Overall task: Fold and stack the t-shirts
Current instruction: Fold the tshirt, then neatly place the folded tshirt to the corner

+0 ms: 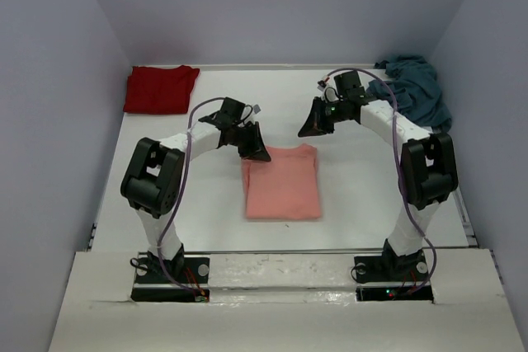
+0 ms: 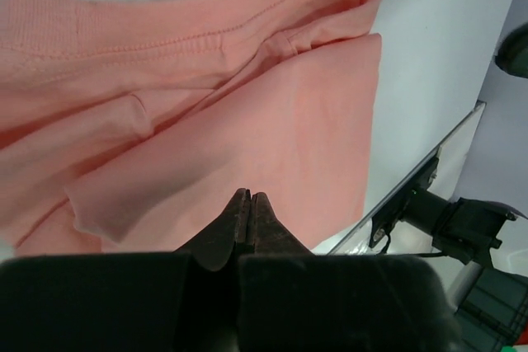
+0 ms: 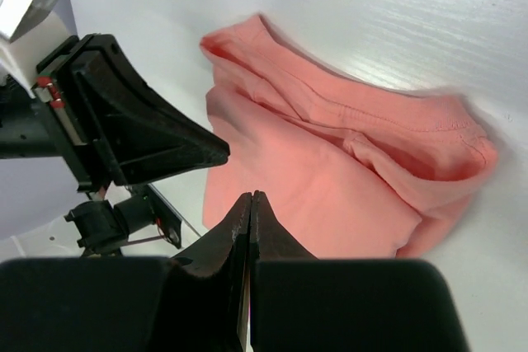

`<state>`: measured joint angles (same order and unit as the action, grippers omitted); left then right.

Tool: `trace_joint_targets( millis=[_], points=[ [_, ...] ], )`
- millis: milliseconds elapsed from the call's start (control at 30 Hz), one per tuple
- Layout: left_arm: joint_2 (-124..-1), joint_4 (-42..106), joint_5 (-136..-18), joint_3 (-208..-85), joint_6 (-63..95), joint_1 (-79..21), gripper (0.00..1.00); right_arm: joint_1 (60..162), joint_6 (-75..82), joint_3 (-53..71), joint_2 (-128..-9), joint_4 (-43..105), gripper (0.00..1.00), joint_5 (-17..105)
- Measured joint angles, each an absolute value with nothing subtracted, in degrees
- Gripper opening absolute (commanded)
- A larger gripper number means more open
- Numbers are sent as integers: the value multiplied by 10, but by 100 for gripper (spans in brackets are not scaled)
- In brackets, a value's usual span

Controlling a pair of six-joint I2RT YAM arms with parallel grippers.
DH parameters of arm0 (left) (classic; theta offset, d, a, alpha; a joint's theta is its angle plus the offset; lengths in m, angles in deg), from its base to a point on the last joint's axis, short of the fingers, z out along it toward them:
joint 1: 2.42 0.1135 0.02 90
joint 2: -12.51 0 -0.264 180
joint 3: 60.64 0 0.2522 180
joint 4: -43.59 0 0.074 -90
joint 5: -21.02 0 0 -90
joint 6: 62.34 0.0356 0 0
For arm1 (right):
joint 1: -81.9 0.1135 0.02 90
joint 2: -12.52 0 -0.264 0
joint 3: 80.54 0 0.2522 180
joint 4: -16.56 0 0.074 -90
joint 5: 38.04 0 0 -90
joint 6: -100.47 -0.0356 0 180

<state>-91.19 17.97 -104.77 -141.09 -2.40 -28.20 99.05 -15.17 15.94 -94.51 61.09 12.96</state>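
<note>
The salmon-pink t-shirt lies folded in a rectangle mid-table; it also shows in the left wrist view and the right wrist view. The dark red t-shirt lies folded at the back left. The teal-blue t-shirt is crumpled at the back right. My left gripper is shut and empty, over the pink shirt's back left corner. My right gripper is shut and empty, just behind the shirt's back right corner.
Pale walls enclose the white table on three sides. The arms' bases stand at the near edge. The left gripper's fingers show in the right wrist view, close to my right gripper.
</note>
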Motion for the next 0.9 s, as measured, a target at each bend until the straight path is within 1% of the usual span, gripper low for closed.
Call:
trace_joint_targets(
  millis=[200, 433, 733, 900],
  points=[
    [-935, 174, -1028, -1429, -11, -282, 0, 986, -150, 160, -924, 617, 0, 131],
    [-997, 158, -1024, -1437, 0, -281, 0, 984, -148, 156, -922, 627, 0, 135],
    [-999, 121, -997, -1474, 29, -281, 0, 984, -148, 156, -921, 630, 0, 136],
    [-964, 86, -978, -1499, 32, -281, 0, 984, -147, 155, -921, 629, 0, 135]
  ],
)
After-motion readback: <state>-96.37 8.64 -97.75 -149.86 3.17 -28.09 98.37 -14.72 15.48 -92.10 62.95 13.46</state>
